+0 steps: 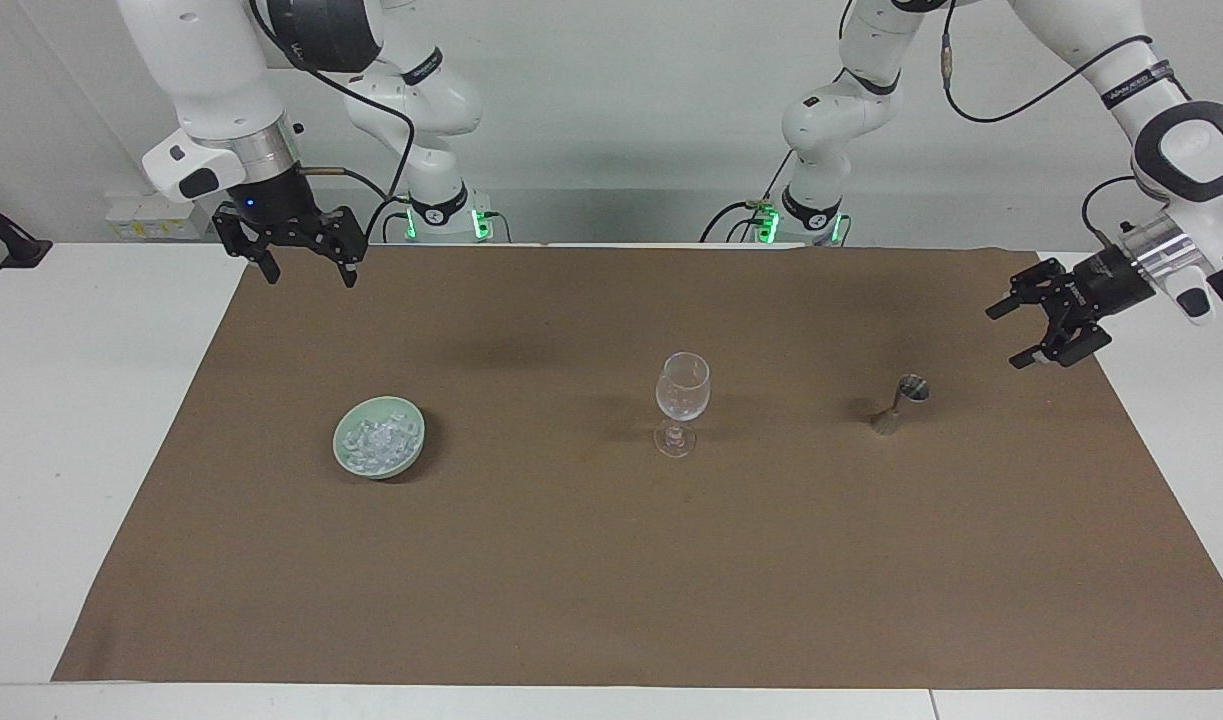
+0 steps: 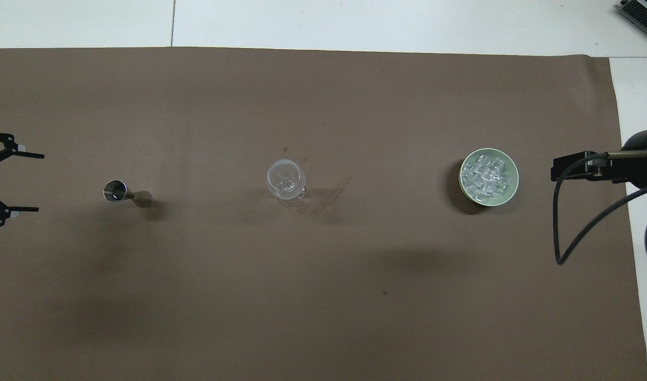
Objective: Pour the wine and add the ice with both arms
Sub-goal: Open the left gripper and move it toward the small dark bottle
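A clear stemmed glass (image 1: 682, 401) (image 2: 286, 181) stands upright mid-mat. A small metal jigger (image 1: 902, 400) (image 2: 119, 193) stands toward the left arm's end. The ice (image 1: 380, 441) (image 2: 486, 175) is heaped in a pale green bowl (image 1: 412, 454) (image 2: 513, 191) toward the right arm's end. My left gripper (image 1: 1013, 332) (image 2: 36, 182) is open, turned sideways, well above the mat's edge beside the jigger, apart from it. My right gripper (image 1: 306, 271) is open and empty, raised over the mat's edge beyond the bowl; only its body (image 2: 593, 165) shows in the overhead view.
A brown mat (image 1: 611, 580) (image 2: 323, 317) covers most of the white table (image 1: 81, 420). A black cable (image 2: 561, 233) hangs from the right arm's wrist.
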`<state>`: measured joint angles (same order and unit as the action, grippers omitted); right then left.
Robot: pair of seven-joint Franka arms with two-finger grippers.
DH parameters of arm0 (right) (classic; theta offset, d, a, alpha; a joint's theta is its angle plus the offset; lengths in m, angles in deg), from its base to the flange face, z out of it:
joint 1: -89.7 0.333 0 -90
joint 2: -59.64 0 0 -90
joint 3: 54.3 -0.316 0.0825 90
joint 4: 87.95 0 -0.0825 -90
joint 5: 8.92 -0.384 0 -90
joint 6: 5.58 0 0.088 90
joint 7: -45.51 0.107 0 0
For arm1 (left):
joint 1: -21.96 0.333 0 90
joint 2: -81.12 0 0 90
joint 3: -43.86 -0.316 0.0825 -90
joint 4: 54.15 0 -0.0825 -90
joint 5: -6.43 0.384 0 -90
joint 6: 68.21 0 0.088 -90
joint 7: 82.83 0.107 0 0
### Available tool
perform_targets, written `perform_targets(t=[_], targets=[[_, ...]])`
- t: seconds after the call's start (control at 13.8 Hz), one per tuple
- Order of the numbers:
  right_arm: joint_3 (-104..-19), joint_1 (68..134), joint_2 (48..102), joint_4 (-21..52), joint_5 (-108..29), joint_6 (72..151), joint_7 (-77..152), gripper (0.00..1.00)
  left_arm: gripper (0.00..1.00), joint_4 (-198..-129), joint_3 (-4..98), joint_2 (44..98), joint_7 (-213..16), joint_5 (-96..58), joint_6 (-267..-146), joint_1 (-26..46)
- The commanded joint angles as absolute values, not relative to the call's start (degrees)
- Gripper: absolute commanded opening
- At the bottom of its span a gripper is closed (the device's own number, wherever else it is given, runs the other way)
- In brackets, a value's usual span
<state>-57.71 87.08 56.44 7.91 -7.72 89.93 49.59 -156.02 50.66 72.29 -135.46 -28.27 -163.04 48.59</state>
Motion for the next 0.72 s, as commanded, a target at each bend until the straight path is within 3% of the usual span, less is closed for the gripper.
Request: perform_targets(t=[0.0,0.29,0.65], targets=[[-58.08,86.36,57.00,7.06,-8.04,89.78,48.32,1.00,1.00,-156.02,51.33,68.04,-135.74,-31.09,-164.44,49.56],[-58.08,86.36,57.00,7.06,-8.04,89.78,48.32,1.00,1.00,-162.60,51.33,67.33,-132.15,-36.54,-168.05,49.65],[-58.08,86.36,57.00,7.06,-8.04,89.78,48.32,1.00,1.00,-163.40,51.33,61.79,-126.61,-43.48,-168.23,52.29]])
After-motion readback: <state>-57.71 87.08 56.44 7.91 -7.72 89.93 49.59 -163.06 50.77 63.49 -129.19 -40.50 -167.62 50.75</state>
